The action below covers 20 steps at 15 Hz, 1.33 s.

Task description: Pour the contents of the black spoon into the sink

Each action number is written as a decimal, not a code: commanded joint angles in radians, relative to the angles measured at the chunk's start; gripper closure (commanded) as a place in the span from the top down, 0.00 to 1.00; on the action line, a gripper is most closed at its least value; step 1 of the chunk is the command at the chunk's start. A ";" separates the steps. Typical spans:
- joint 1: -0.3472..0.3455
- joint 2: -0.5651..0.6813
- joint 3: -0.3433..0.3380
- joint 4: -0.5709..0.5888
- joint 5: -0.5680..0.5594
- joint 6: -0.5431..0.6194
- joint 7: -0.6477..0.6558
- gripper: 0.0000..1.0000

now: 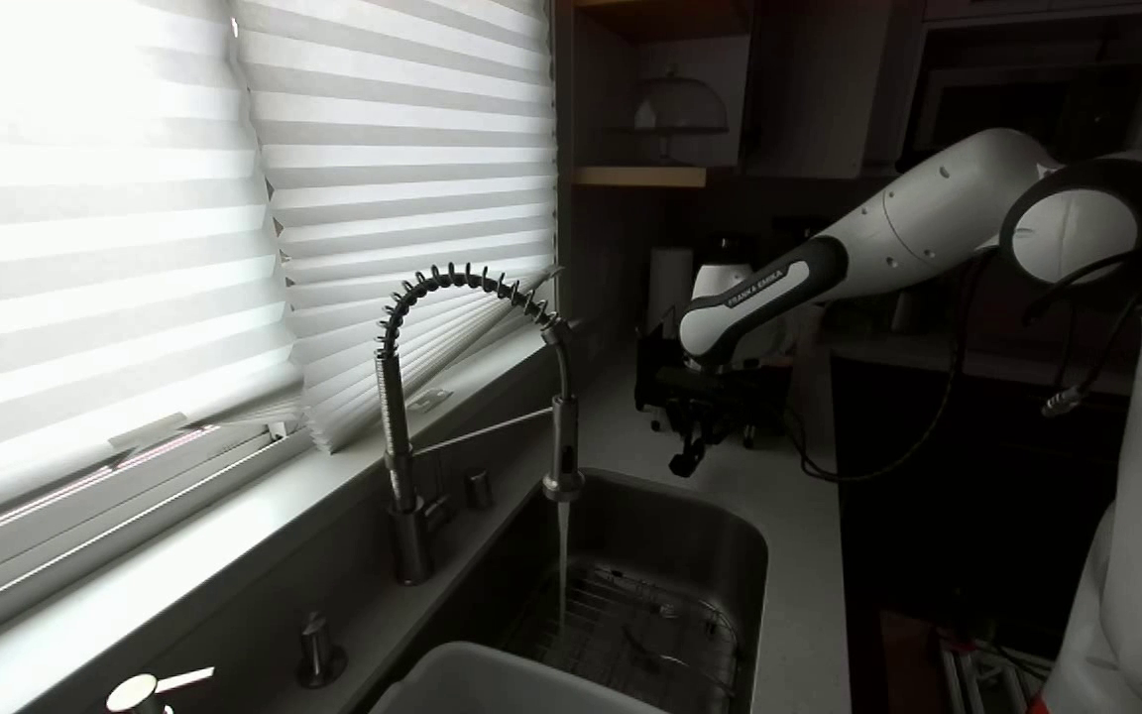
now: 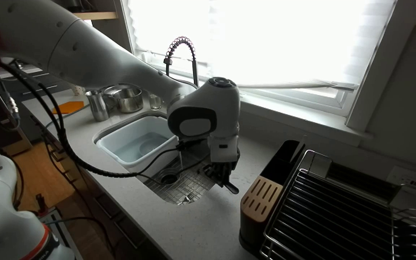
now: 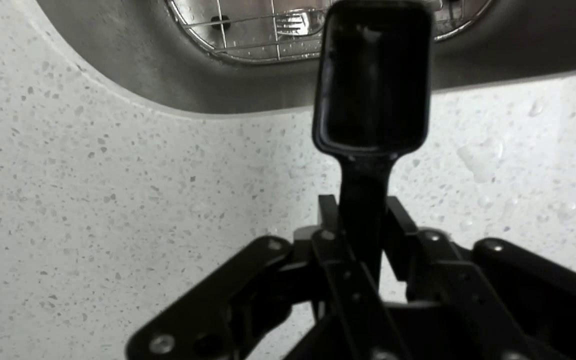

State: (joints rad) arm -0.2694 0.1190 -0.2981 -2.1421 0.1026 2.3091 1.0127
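While my jointed black claw [image 3: 363,215] grips the slender black spoon [image 3: 371,120] above the speckled white surface [image 3: 118,200], just beside the rectangular stainless-steel sink [image 3: 138,70], I record: grasp complete, pour apparently outstanding, contents unverifiable. The spoon's long axis slants downward away from my claw, bowl foremost.

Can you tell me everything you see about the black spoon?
The black spoon has a boxy, round-cornered scoop narrowing to a slim handle. It looks smooth, a bit shiny, maybe plastic. The claw grips the handle, holding it above the counter by the sink. It seems tilted, scoop end lower. Nothing else seems to touch it. Too dark inside to tell what it holds.
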 commanded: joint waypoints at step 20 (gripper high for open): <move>0.079 -0.126 0.103 -0.009 -0.143 -0.044 0.011 0.06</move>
State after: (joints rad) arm -0.1906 -0.0098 -0.2018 -2.1618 -0.0206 2.2713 1.0101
